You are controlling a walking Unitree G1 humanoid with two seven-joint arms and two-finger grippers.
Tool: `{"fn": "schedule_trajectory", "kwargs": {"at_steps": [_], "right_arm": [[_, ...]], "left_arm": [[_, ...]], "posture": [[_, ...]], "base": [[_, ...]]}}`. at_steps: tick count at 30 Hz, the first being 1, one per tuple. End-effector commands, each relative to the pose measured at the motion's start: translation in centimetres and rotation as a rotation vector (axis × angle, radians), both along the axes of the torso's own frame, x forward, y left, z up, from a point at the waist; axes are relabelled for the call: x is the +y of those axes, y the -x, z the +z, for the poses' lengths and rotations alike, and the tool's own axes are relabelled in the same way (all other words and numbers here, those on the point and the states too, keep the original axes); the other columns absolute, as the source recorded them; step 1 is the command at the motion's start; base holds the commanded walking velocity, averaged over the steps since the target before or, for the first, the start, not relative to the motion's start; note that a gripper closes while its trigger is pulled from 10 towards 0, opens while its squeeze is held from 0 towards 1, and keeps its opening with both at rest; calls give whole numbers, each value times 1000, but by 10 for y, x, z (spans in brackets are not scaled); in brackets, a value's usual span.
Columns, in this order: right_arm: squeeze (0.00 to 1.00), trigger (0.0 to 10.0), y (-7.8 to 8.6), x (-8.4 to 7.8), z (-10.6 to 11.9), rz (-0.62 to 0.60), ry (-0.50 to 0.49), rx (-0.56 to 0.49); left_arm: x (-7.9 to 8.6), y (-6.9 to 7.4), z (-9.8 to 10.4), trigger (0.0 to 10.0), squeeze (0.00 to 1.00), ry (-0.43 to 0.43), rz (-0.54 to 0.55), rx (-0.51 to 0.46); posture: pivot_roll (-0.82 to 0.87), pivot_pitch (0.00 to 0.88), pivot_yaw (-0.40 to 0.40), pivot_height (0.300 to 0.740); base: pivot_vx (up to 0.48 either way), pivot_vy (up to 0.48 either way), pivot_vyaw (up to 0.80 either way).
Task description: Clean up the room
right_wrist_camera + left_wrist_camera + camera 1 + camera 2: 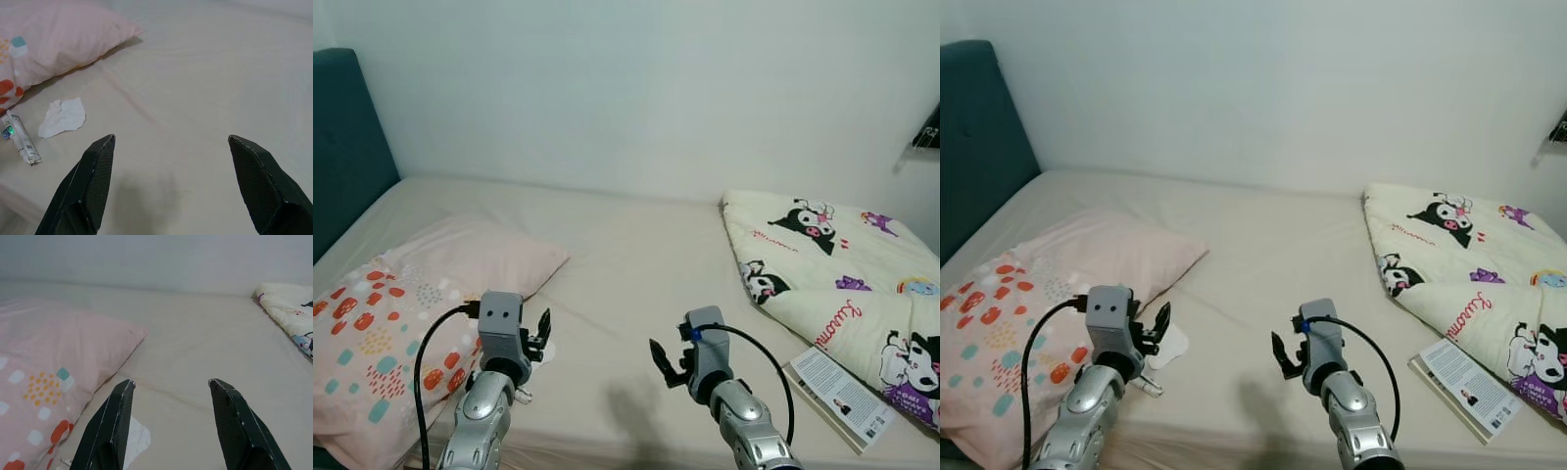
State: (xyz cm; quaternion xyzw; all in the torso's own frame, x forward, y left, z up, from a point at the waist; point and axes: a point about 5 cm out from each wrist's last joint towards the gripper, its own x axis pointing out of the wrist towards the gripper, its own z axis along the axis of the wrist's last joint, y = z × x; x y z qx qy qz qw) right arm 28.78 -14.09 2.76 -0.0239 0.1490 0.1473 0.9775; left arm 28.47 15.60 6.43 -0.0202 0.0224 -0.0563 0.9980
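On the bed (636,255), a beige sheet stretches from a pink patterned pillow (401,323) on the robot's left to a folded cartoon-print blanket (842,284) on its right, with a booklet (837,392) lying at the near edge just beside the blanket. The litter to be cleared sits near the pillow's front corner: a crumpled white tissue (62,116) and, just beside it, a small tube (20,138). Both arms are raised over the near edge of the mattress; the left tool (171,423) points level forward with its fingers spread and nothing between them, almost over the tissue, and the right tool (168,183) is likewise spread wide and empty above bare sheet. The step in hand looks like picking up the tissue, and the left tool is the nearer one: it should probably lower straight down, straddle the bunched middle of the paper and pinch lightly, so as not to gather the sheet with it. The right wrist view lays out tissue and tube apart and whole, while the head views hide much of them behind the left arm; the left wrist view catches just the tissue's edge (137,440).
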Motion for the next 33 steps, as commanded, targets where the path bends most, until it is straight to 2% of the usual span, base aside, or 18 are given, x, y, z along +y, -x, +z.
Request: {"fn": "schedule_trajectory", "kwargs": {"at_steps": [1, 29, 33], "right_arm": [[0, 10000, 0, -4, 0, -32, -16, 3], [0, 10000, 0, -4, -1, -54, -24, 2], [0, 10000, 1, -4, -1, -55, -24, 4]], "left_arm": [[-3, -3, 0, 10000, 0, 9, -14, 5], [-4, -7, 4, 10000, 0, 0, -25, -8], [-6, -7, 6, 10000, 0, -27, -34, -17]], "posture": [[-19, 0, -86, 740], [-14, 0, -72, 740], [-14, 0, -74, 740]], "base": [[0, 480, 0], [0, 421, 0], [0, -240, 0]]}}
